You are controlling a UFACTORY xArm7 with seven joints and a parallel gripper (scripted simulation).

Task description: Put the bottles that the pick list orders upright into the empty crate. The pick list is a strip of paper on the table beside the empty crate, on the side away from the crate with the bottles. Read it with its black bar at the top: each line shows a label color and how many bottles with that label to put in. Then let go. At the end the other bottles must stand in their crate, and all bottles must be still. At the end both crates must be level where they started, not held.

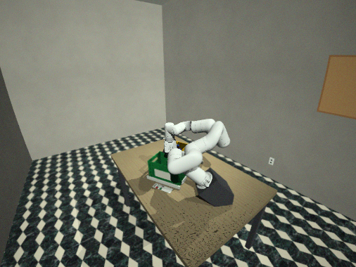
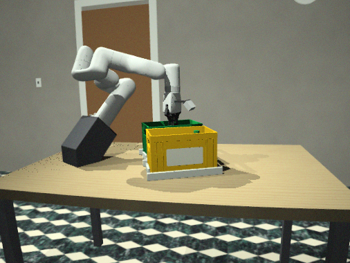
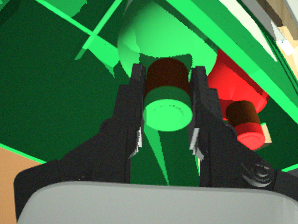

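Observation:
My gripper [image 3: 167, 82] [image 2: 171, 120] [image 1: 168, 149] is shut on the dark neck of a green-labelled bottle [image 3: 154, 34] with a green cap. It holds the bottle upright, low inside the green crate [image 2: 155, 124] [image 1: 156, 165]. A red-labelled bottle [image 3: 233, 87] stands upright in the same crate, just to the right of the held one. The yellow crate [image 2: 181, 144] [image 1: 181, 144] stands right against the green crate; its bottles are hidden in these views. The pick list [image 1: 162, 187] lies on the table beside the green crate; its lines are too small to read.
Both crates stand on pale base trays on the wooden table [image 2: 277, 180] [image 1: 211, 218]. The arm's dark base [image 2: 87, 140] [image 1: 218, 191] sits next to the crates. The arm arches over the green crate in the top view.

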